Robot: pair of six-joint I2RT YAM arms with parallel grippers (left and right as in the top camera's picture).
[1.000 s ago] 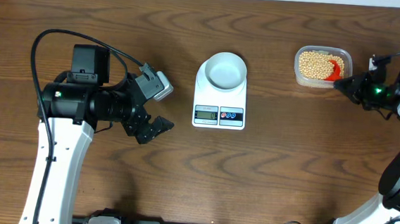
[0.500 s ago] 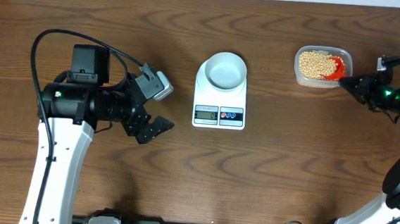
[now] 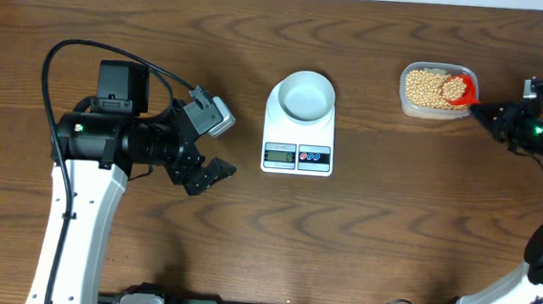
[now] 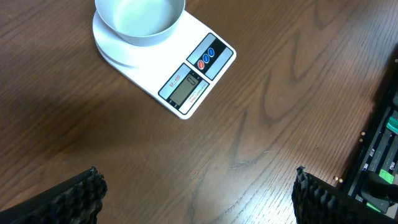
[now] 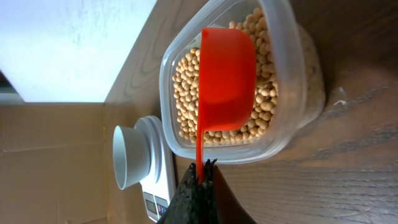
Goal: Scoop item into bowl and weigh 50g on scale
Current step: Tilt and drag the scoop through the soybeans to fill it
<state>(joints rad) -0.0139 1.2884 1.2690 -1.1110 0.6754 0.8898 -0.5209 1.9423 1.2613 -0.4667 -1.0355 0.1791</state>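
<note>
The right gripper (image 5: 200, 185), mostly in view, pinches the handle of the red scoop (image 5: 227, 74), which sits over the beans (image 5: 186, 93) in the tub (image 5: 301, 124). The left gripper (image 4: 199, 199) gapes wide, empty, near the bowl (image 3: 306, 95) on the scale (image 3: 299, 135).

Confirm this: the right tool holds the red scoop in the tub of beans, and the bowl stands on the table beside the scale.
Wrong in one respect: the overhead view shows the bowl standing on the scale, not beside it. The right tool does hold the red scoop in the tub of beans.
</note>
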